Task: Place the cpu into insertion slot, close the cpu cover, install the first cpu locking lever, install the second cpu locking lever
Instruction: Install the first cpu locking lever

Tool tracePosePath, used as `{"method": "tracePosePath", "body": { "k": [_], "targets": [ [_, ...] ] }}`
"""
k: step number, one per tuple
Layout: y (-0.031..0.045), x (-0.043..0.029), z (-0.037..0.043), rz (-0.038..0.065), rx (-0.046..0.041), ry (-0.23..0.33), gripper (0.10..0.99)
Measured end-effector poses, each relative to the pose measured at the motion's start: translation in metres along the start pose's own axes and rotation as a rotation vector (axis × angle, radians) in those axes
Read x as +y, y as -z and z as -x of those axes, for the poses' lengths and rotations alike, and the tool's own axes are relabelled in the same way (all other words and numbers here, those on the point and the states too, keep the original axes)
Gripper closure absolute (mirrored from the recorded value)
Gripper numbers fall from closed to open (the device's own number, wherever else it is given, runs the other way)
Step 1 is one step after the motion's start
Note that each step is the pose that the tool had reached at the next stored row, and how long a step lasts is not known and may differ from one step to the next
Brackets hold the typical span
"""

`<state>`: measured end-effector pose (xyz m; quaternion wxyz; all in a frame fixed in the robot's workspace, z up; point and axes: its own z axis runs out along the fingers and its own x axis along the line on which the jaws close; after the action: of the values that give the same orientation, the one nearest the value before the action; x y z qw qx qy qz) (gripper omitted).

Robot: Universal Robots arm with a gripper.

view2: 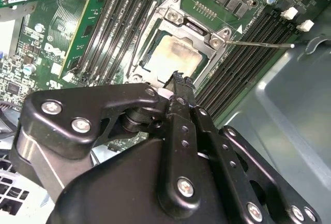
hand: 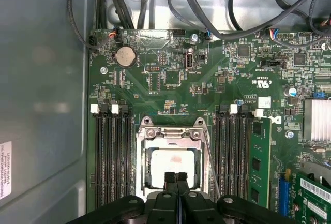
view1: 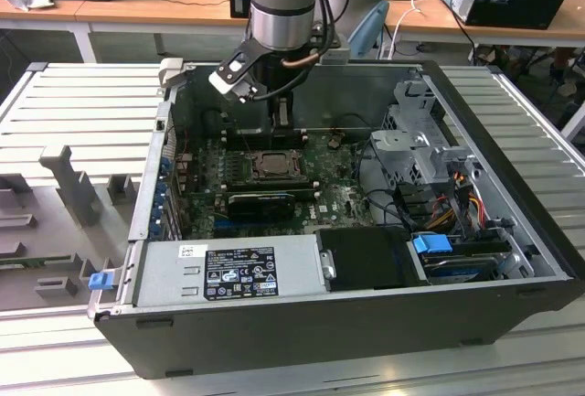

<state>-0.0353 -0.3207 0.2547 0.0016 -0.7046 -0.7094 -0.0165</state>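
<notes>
1. Gripper [hand: 176, 176]: closed, fingertips pressed together on nothing, tips down at the cover's edge; in the exterior view, reaching into the case over the slot [view1: 274, 165].
2. Case [view1: 512, 263]: open, walls ringing the board; grey wall [view2: 289, 120] just beside the outer memory slots.
3. Board [hand: 155, 84]: green, low parts and open room beyond the slot.
4. Power supply [view1: 228, 272]: along the case's near wall in the exterior view, well apart from the slot.
5. Cables [hand: 217, 6]: looped past the board's edge, away from the fingers.
6. Memory slots [hand: 111, 157]: flanking the slot on both sides.
7. Cover [hand: 170, 131]: flat, framing the cpu.
8. Cpu [hand: 170, 164]: seated in the slot, top showing through the window.
9. Lever [view2: 258, 43]: thin rod jutting out over the memory slots.
</notes>
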Motion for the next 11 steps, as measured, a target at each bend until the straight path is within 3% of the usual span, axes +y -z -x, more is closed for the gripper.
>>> {"method": "tracePosePath", "body": {
  "k": [6,11],
  "targets": [
    [0.0082,0.0002,-0.0002,0.0,0.0001,0.0,0.98],
    [0.0255,0.0005,-0.0007,0.0,0.0001,0.0,0.98]
  ]
}}
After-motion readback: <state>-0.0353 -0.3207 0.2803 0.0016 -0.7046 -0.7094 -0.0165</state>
